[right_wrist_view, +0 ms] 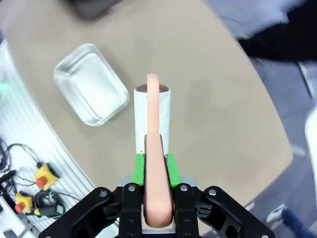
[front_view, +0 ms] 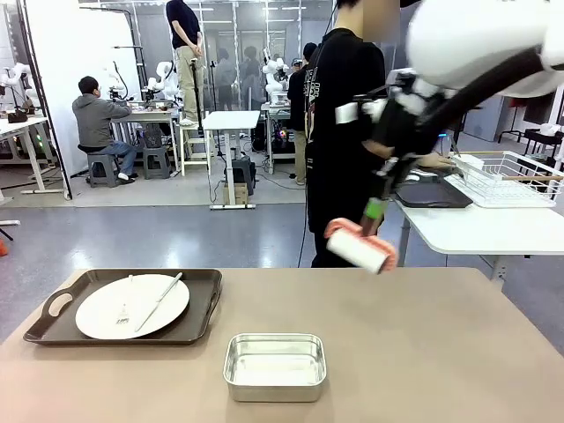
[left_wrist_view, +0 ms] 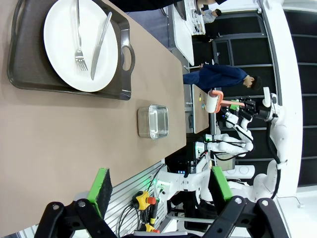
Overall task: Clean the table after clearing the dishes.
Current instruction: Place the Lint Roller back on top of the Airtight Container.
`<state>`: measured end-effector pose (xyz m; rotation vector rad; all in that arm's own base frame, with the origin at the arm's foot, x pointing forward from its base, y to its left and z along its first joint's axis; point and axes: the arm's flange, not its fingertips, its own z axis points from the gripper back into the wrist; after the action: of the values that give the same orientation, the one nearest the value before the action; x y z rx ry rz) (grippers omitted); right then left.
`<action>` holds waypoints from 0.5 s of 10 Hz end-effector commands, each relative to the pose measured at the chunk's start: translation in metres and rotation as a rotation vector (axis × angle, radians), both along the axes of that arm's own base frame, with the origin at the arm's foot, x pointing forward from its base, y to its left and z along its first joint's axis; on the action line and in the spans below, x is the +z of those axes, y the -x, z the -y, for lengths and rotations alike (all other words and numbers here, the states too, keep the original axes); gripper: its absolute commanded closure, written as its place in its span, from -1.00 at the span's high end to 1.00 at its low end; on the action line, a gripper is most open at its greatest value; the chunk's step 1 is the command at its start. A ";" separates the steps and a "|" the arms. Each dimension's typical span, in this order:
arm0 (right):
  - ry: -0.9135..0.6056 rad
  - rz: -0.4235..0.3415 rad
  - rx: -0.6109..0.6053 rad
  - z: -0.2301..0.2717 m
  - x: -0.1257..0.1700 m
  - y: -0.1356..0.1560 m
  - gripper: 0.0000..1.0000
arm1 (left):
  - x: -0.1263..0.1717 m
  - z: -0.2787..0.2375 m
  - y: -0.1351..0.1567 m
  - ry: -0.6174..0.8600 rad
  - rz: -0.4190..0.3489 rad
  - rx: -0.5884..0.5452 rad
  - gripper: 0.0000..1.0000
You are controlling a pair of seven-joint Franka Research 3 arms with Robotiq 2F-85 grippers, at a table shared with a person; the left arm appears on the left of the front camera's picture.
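lint roller raised over the surface, one tray of dishes not yet cleared

the surface (front_view: 423, 352), a plain tan-brown top, fills the lower half of the front view. its right half is bare. at lower left it carries a dark brown handled tray (front_view: 201, 300). on the tray lies a round white plate (front_view: 97, 315), with a fork (front_view: 124, 308) and a knife (front_view: 160, 300) side by side across it and no food visible. at lower centre, near the tray but apart from it, stands a small rectangular steel pan (front_view: 273, 393), which looks empty.

right of centre, above the far edge of the surface and clear of it, hangs a lint roller (front_view: 359, 248), a white roll on a salmon-pink handle. the right tool (right_wrist_view: 154, 166) is closed on that handle, a green pad on either side, with the roll pointing away from it. the left tool (left_wrist_view: 161, 184) is spread wide with nothing between its pads, looking along the surface toward tray and pan.

the step in hand looks like bringing the roller down onto the bare right area. to do it well, lay the roll flat so its whole length touches, press lightly, and draw straight overlapping strokes that stay off the pan and tray. the left part probably can't be rolled until the tray is taken away.

beyond the far edge stands a person (front_view: 339, 132) in black, beside a smaller white-topped surface (front_view: 476, 231) holding a wire basket (front_view: 511, 181).
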<state>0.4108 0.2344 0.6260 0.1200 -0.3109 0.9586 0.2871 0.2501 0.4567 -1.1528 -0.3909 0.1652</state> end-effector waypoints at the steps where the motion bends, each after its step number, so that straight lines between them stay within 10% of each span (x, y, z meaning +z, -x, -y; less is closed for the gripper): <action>1: 0.037 -0.016 0.263 -0.060 -0.004 0.003 -0.59 | 0.001 -0.001 0.001 -0.003 0.004 0.005 1.00; 5: 0.183 0.002 0.569 -0.153 -0.060 0.035 -0.59 | 0.001 -0.001 0.001 -0.003 0.004 0.005 1.00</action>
<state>0.3689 0.3887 0.5682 0.0789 -0.1854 1.4792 0.2871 0.2502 0.4566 -1.1530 -0.3910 0.1653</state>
